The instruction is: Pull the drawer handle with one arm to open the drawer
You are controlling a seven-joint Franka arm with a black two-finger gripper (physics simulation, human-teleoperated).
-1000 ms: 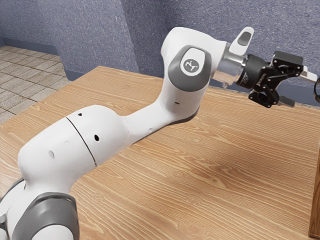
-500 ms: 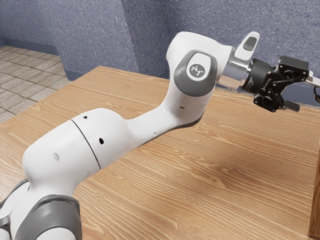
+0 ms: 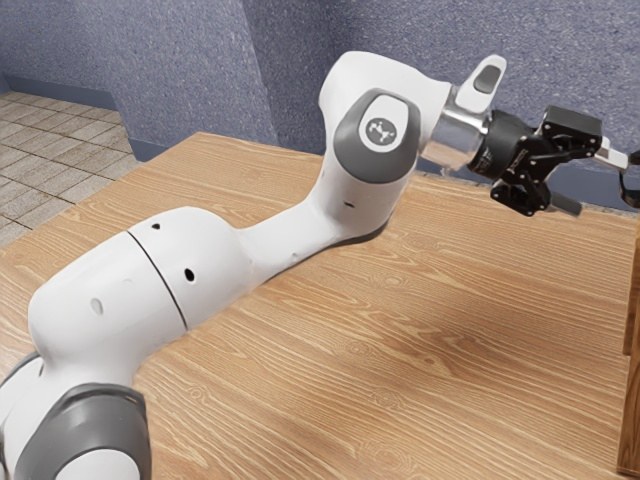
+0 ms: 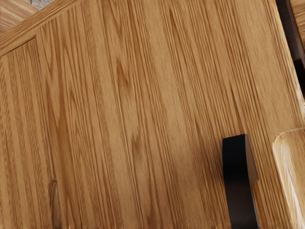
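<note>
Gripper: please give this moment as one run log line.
arm: stretched toward exterior view's right | gripper: open, holds nothing, above table | cabinet front: close before hand

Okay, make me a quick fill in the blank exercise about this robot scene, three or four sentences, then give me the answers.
1. The arm reaching over the table is mostly ___ in colour.
2. Its gripper is ___ in colour, and the jaws stand apart.
3. The table has a top made of ___.
4. The floor beside the table is covered in ___.
Missing words: white; black; wood; tiles.
</note>
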